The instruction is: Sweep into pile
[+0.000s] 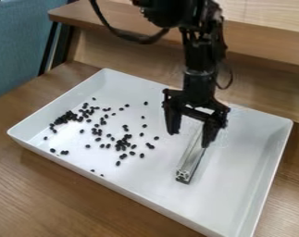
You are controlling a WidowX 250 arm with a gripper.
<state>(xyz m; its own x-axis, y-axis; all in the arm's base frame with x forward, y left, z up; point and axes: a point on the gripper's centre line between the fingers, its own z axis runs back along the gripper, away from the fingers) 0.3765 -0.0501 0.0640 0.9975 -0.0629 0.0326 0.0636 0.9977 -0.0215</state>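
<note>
Over the right half of the white tray [250, 139], my gripper [189, 140] hangs down with its fingers spread wide. A silvery metal bar [191, 159] lies lengthwise on the tray floor below it, its near end toward the front and its far part running back beneath the gripper. The right finger stands close beside the bar; whether they touch, I cannot tell. Small black beans are scattered over the tray's left half, with a dense cluster [66, 118] at the far left and a looser group [122, 144] nearer the middle.
The tray's raised walls surround the beans and bar on a wooden table [65, 196]. Behind it runs a raised wooden ledge [263, 44]. A blue chair or panel [15, 46] stands at the upper left.
</note>
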